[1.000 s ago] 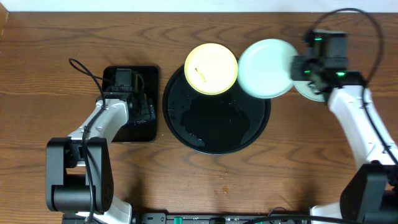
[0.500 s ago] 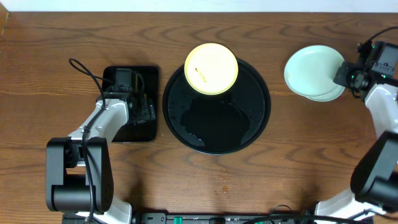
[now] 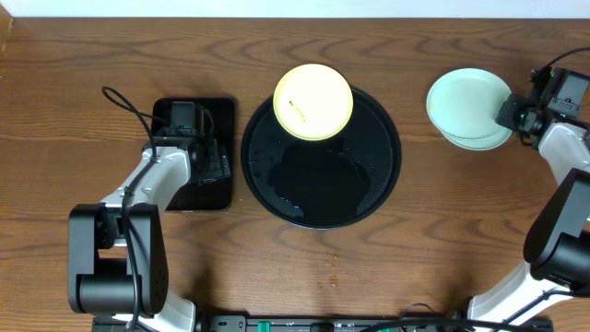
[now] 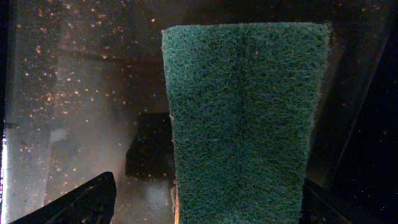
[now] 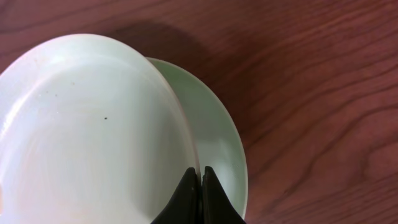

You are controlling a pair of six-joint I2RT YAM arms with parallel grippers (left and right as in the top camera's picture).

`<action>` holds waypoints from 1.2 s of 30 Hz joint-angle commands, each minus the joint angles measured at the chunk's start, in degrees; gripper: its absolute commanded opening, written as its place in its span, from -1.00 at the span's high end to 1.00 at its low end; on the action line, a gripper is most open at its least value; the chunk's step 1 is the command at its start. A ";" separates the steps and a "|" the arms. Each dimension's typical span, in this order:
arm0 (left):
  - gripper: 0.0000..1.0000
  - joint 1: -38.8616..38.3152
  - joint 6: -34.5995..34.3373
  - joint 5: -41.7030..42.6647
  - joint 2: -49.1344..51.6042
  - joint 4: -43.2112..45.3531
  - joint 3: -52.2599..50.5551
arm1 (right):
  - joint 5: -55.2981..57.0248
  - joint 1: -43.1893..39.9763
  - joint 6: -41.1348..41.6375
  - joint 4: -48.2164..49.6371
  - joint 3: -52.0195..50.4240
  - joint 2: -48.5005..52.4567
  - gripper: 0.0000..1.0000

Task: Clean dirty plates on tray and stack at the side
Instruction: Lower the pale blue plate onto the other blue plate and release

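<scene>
A pale yellow plate with a small brown smear rests on the back rim of the round black tray. My right gripper is shut on the rim of a mint plate. It holds this plate tilted over a second mint plate on the table, right of the tray. My left gripper sits low over the rectangular tray, jaws wide apart. A green sponge lies between them against the right finger, a gap on its left.
The small rectangular black tray lies left of the round tray and is wet and speckled. The round tray's floor shows water streaks. Cables run beside both arms. Wooden table lies all round.
My right gripper carried the mint plate from the tray's back right edge out to the right, over the second mint plate. The left arm has not moved.
</scene>
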 commanded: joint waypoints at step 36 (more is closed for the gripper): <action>-0.73 0.33 0.55 -0.11 0.57 -0.20 0.22 | -10.69 -9.01 4.07 -0.48 0.00 -3.76 0.98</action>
